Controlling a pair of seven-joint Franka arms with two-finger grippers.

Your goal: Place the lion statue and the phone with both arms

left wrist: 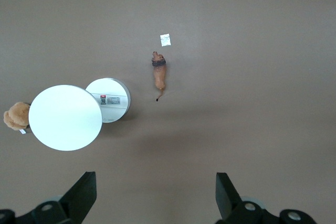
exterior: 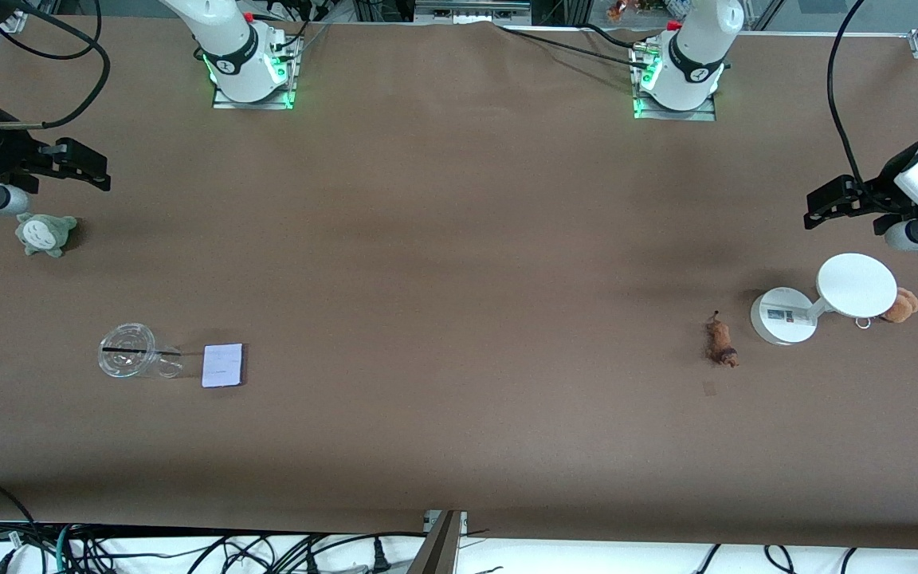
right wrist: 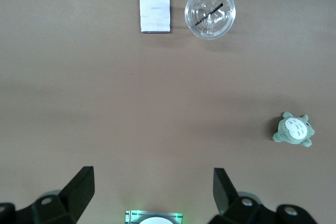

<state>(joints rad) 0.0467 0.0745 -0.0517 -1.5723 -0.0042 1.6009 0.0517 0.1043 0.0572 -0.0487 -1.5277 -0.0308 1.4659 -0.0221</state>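
- Lion statue (exterior: 721, 341) stands upright on the bench (exterior: 459, 239) beside a white stand (exterior: 783, 316); left gripper (exterior: 841, 206) hovers above that end, jaws wide, holding nothing
- Phone (exterior: 223, 365) lies flat beside a clear cup (exterior: 127, 360); right gripper (exterior: 68, 166) hangs likewise, parted and bare, so each arm faces its own item

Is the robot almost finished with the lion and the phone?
Hard to say. The lion stands on the table beside the white stand, and the phone lies flat beside the clear cup. The left claw and the right claw are both open, up in the air and holding nothing. That fits things waiting to be picked up or things already put down.
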